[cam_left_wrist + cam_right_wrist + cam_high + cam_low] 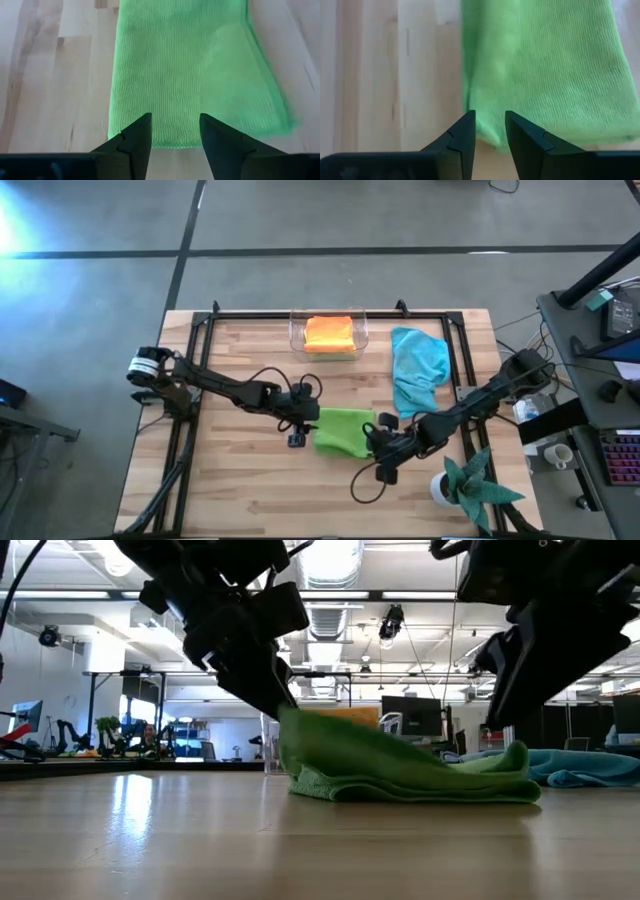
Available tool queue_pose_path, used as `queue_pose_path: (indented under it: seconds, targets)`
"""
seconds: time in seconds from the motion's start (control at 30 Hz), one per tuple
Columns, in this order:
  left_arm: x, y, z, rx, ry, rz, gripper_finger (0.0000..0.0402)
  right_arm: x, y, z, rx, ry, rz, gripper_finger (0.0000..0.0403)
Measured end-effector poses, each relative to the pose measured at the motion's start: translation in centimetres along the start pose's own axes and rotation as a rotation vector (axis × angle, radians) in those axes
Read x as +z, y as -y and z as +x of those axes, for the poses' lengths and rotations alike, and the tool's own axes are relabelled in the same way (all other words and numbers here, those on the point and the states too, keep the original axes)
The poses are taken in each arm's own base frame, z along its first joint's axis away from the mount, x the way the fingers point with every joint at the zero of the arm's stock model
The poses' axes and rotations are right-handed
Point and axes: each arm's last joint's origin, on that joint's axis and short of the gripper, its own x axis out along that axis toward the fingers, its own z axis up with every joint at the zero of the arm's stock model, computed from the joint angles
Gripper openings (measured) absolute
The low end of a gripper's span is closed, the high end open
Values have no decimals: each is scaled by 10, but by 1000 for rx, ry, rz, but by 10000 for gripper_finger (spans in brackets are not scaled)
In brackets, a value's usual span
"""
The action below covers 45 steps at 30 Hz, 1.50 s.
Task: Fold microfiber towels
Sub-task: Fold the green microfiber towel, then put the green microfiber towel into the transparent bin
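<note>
A lime green microfiber towel (343,430), folded into several layers, lies flat in the middle of the table. My left gripper (303,423) is open at its left edge (172,142). My right gripper (383,448) is open just above its right near corner (487,132); in the low view the fingers (500,710) hang clear of the cloth (430,775). An orange towel (328,332) lies folded in a clear bin. A light blue towel (415,368) lies crumpled at the far right. My left gripper's open fingers (142,132) slant down from the table's left over the green towel's left edge. In the low view that edge (288,730) rises up to the fingertips. I cannot tell whether they touch the cloth.
The clear bin (296,330) stands at the table's far edge. A teal spiky plant in a white pot (465,485) stands at the near right, close in front of my right arm. A black frame rail (200,350) borders the table. Bare wood stretches along the near left.
</note>
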Motion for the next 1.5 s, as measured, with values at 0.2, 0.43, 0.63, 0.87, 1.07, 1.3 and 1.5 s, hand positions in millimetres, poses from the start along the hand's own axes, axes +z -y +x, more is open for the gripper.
queue_pose_path:
  seconds: [0.2, 0.43, 0.63, 0.87, 1.07, 1.3, 1.5]
  targets:
    - [-1, 2, 0, -72, -13, 1, 151, -1, -2, -1, 6, -19, 35, 94]
    - [9, -5, -8, -60, 12, -120, 151, 5, 1, -15, -72, -93, 60, 89]
    - [12, -23, -19, -20, -7, -187, 151, 8, 13, -38, -237, -106, 52, 93]
    - [11, -40, -32, 21, -12, -233, 151, 2, 41, -67, -291, -62, 131, 88]
    - [9, -54, -32, 73, -15, -282, 151, -6, 63, -84, -245, 31, 229, 88]
    - [0, -68, -33, 111, -78, -394, 189, -18, 95, -87, -227, 83, 400, 110]
    - [-7, -84, -33, 123, -82, -636, 245, -27, 120, -76, -122, 96, 544, 142]
